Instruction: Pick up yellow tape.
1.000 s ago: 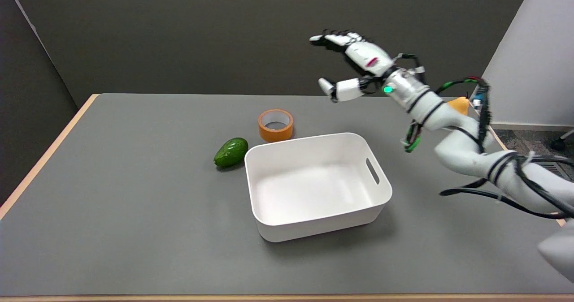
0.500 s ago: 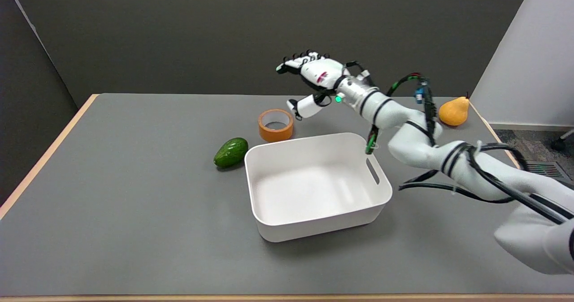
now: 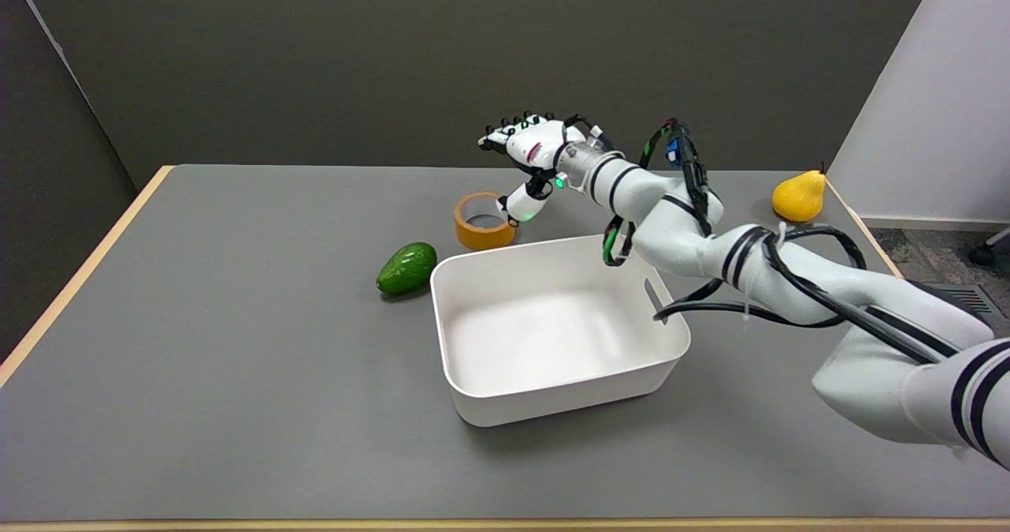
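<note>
White and black, the right hand (image 3: 527, 157) hangs above the far middle of the desk (image 3: 237, 374), its fingers spread and curved forward, holding nothing. Its thumb points down toward the right rim of the yellow tape (image 3: 484, 221); from here I cannot tell whether the tip touches the roll or stops just short of it. The rest of the fingers arch over the roll without meeting it.

That roll lies flat on the desk, hole facing up, just beyond the far left corner of the white plastic bin (image 3: 552, 323) and close to it. It looks to me like a light, stiff ring: a hard cardboard core wrapped in smooth tape, so it should keep its shape under a squeeze, though the outer wall may be a little slick. I would take it across the wall, thumb inside the hole and fingers on the outside, or else span the whole ring from rim to rim. The bin's edge crowds the near side, so coming down from above seems the safer way in.

Left of the bin, an avocado (image 3: 405, 267) rests on the desk, near the tape but apart from it. A yellow pear (image 3: 799, 195) stands well off at the far right edge.
</note>
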Controlling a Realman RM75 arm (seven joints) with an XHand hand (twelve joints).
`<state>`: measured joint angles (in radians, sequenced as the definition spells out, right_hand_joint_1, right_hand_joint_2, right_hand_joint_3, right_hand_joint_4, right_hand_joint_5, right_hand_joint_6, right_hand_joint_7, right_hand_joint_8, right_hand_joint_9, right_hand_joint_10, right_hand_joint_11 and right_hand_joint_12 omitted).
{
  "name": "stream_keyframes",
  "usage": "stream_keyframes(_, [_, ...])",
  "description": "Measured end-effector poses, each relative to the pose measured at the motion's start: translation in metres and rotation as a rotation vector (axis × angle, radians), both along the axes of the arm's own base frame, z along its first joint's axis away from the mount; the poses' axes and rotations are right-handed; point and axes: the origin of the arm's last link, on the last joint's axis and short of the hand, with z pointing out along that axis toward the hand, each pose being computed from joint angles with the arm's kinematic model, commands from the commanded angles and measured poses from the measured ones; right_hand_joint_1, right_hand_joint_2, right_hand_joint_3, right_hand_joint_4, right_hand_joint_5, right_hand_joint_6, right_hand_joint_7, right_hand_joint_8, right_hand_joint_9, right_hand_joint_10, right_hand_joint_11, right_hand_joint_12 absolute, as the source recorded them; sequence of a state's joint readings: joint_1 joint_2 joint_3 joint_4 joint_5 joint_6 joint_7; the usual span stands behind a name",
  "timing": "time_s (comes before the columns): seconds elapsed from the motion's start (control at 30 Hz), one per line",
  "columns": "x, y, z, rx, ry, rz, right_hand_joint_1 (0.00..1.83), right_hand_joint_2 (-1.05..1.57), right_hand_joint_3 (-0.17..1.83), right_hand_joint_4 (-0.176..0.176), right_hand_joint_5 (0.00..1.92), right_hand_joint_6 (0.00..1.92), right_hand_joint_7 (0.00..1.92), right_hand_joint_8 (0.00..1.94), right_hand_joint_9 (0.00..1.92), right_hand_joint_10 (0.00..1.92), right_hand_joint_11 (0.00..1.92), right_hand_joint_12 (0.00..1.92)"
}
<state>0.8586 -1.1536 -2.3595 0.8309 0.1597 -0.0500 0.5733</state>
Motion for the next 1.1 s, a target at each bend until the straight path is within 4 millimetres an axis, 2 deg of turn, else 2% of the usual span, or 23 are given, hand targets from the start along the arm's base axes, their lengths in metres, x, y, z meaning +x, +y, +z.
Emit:
stream_keyframes(0.3, [0.003, -0.006, -0.010, -0.023, -0.066, -0.086, 0.64, 0.70, 0.94, 0.038, 0.11, 0.34, 0.11, 0.22, 0.10, 0.50, 0.00, 0.81])
stream_keyframes(0.43, [0.008, -0.005, -0.015, -0.011, -0.089, -0.111, 0.64, 0.67, 1.02, 0.034, 0.14, 0.45, 0.11, 0.29, 0.10, 0.56, 0.00, 0.88])
stream_keyframes(0.6, [0.011, -0.001, -0.021, 0.007, -0.108, -0.150, 0.69, 0.71, 0.91, 0.026, 0.21, 0.46, 0.16, 0.24, 0.13, 0.51, 0.00, 0.89])
stream_keyframes(0.67, [0.013, 0.000, -0.023, 0.016, -0.110, -0.160, 0.68, 0.68, 1.00, 0.018, 0.20, 0.64, 0.13, 0.30, 0.12, 0.55, 0.00, 0.88])
stream_keyframes(0.77, [0.016, 0.003, -0.024, 0.027, -0.107, -0.176, 0.73, 0.73, 0.91, 0.012, 0.22, 0.92, 0.19, 0.26, 0.14, 0.51, 0.00, 0.89])
stream_keyframes(0.83, [0.019, 0.005, -0.024, 0.034, -0.103, -0.182, 0.74, 0.74, 0.91, 0.010, 0.23, 1.09, 0.21, 0.28, 0.15, 0.51, 0.00, 0.89])
stream_keyframes(1.1, [0.024, 0.015, -0.014, 0.048, -0.057, -0.200, 0.74, 0.75, 0.88, 0.017, 0.28, 1.18, 0.24, 0.30, 0.17, 0.53, 0.00, 0.89])
